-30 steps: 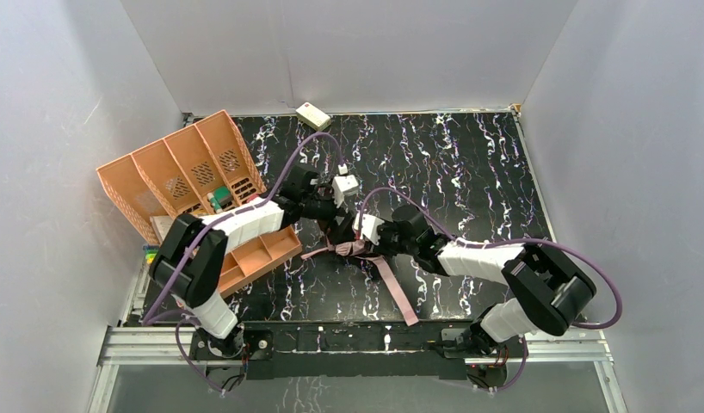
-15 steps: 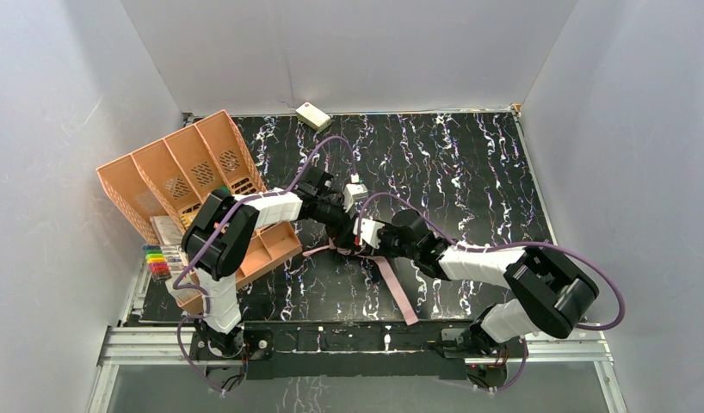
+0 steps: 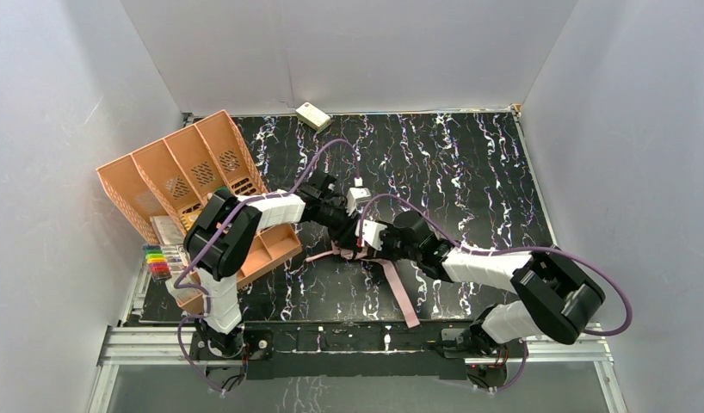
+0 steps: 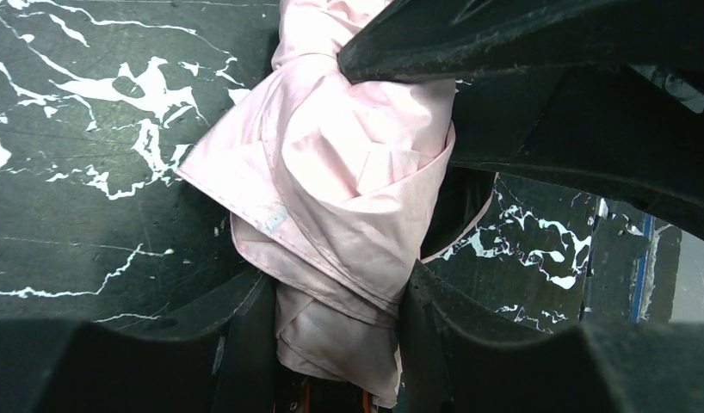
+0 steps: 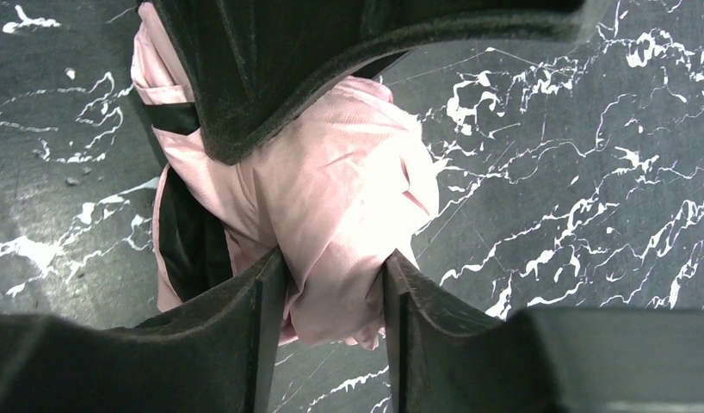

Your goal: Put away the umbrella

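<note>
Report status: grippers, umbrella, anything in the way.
Left gripper shut on the umbrella, right gripper partly open around it, pink fabric bunched. Strap trails across the table toward the arm bases. Orange organizer sits left, clear of the grasp.

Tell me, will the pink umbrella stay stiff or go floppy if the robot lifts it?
Probably floppy: the umbrella fabric is bunched in loose, creased folds where the left hand pinches it. It may be slippery too, since the cloth looks shiny. Its strap lies limp along the table, so it would probably dangle.
</note>
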`<control>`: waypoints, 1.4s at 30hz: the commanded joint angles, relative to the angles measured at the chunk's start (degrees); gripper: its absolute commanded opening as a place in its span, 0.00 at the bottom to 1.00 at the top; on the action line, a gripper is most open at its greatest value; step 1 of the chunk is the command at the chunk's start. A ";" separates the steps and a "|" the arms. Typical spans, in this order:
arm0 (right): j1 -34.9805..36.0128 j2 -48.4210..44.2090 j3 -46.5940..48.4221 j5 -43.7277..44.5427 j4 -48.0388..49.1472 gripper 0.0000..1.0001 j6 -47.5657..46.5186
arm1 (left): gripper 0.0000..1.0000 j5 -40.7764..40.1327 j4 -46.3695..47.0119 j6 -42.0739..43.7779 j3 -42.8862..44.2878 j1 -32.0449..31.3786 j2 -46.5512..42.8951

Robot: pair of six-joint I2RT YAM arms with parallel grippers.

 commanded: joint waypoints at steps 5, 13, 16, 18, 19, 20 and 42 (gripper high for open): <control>-0.64 -4.81 3.22 1.69 -15.85 0.71 9.16 | 0.00 -8.56 -7.36 1.31 -0.07 -1.33 2.53; -0.62 -11.16 8.92 3.95 -28.72 0.74 35.48 | 0.00 -15.41 -6.27 -0.31 -0.38 -1.33 1.98; -0.63 -12.93 10.29 7.64 -34.88 0.73 48.71 | 0.00 -18.28 -5.34 -1.97 -0.99 -1.33 1.70; -0.62 -13.38 10.97 10.15 -39.96 0.73 54.83 | 0.00 -19.44 -4.41 -2.88 -1.38 -1.24 1.50; -0.64 -13.36 11.17 10.68 -41.56 0.72 57.23 | 0.00 -20.06 -4.15 -3.29 -1.52 -1.24 1.43; -0.62 -13.22 11.13 11.05 -42.63 0.72 58.98 | 0.00 -20.52 -4.02 -3.68 -1.59 -1.23 1.46; 3.17 -1.06 10.79 13.67 -48.89 0.64 69.00 | 0.00 -23.49 -5.96 -5.54 2.25 -0.72 4.02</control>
